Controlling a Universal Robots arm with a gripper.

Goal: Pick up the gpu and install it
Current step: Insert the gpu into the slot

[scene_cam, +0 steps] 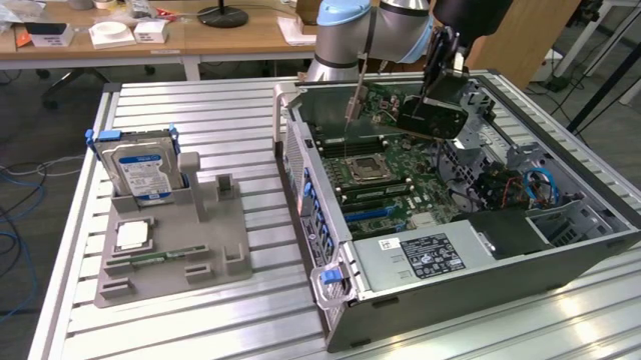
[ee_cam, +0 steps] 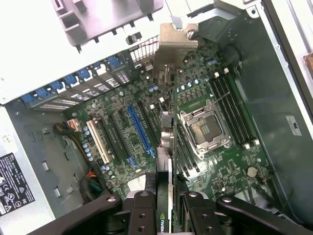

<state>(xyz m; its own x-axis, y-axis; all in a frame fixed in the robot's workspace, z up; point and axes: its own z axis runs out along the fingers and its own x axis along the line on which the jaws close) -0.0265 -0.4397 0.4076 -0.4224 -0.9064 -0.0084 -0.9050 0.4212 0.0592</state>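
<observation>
The computer case (scene_cam: 561, 247) lies on its side on the bench (scene_cam: 200, 322), open face up, so you reach the motherboard (scene_cam: 391, 180) slots from above. The gpu (scene_cam: 401, 105) hangs edge-down above them, apparently clear of the board, with its bracket toward the case's slotted rear wall. The jaws of the gripper (scene_cam: 437, 96) stand partly closed, clamped on the card's two faces.

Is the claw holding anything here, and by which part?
Yes: the claw pinches the graphics card across its flat faces, at the end away from its metal bracket.
</observation>
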